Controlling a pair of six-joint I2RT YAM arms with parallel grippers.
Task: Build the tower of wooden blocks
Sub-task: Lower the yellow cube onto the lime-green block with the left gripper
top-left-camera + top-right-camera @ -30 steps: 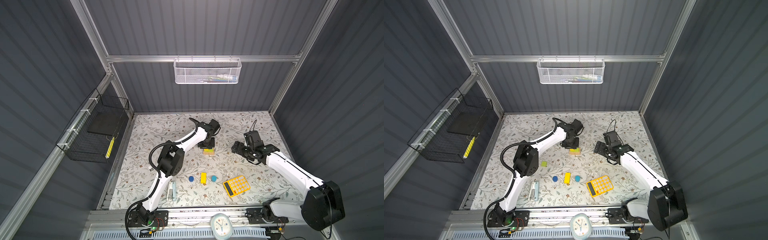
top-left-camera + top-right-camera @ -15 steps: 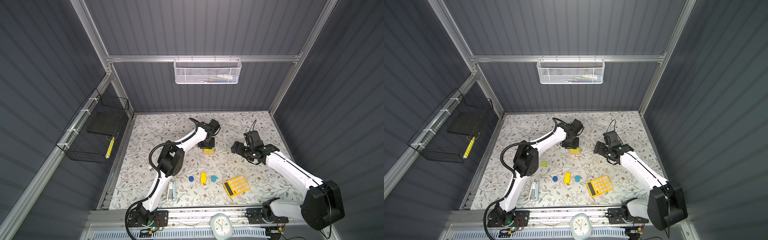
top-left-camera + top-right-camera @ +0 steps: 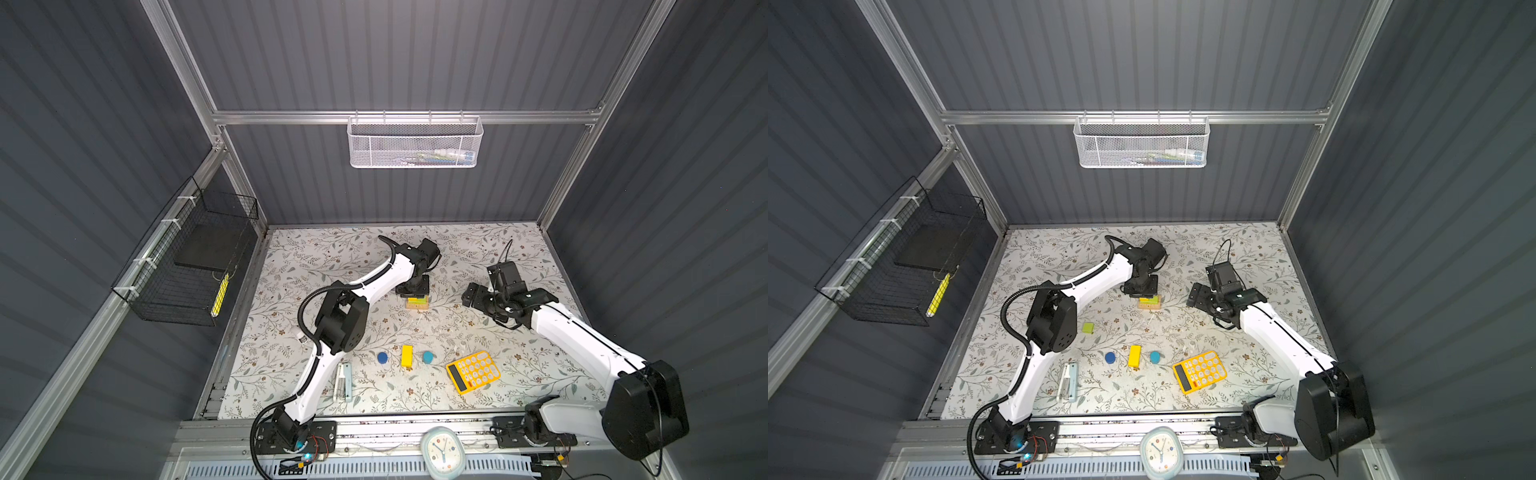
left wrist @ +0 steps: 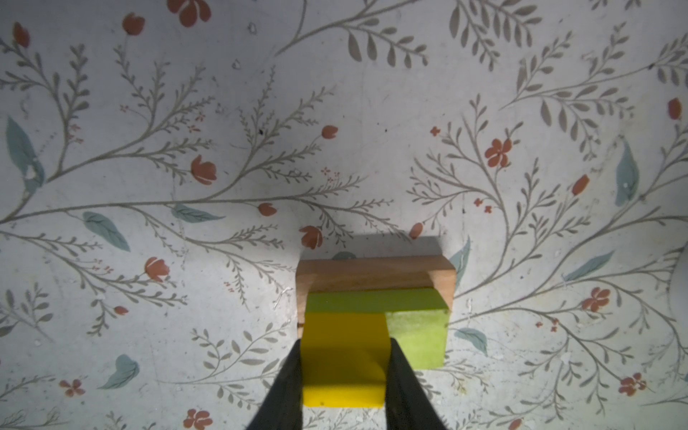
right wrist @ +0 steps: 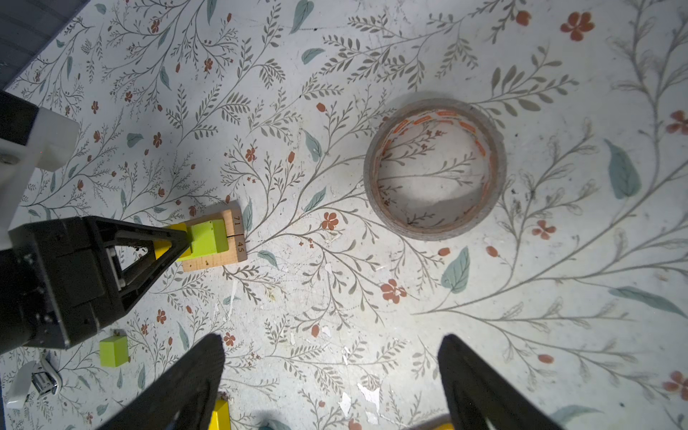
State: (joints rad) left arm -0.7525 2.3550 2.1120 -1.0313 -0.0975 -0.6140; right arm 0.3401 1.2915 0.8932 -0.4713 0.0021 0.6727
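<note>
Two tan wooden bars (image 4: 372,271) lie side by side on the mat with a lime-green bar (image 4: 376,301) on top; this stack shows in both top views (image 3: 417,305) (image 3: 1149,303). My left gripper (image 4: 344,346) is shut on a yellow cube (image 4: 342,372), held right at the lime-green bar; I cannot tell whether they touch. My right gripper (image 5: 331,340) hangs open and empty to the stack's right (image 3: 471,296). Near the front lie a yellow bar (image 3: 407,356) between two blue cylinders (image 3: 382,357) (image 3: 427,356), and a lime-green cube (image 3: 1088,328).
A clear tape roll (image 5: 435,169) lies between the stack and the right arm. A yellow calculator (image 3: 473,371) sits front right and a white stapler (image 3: 344,381) front left. A clock (image 3: 442,451) stands on the front rail.
</note>
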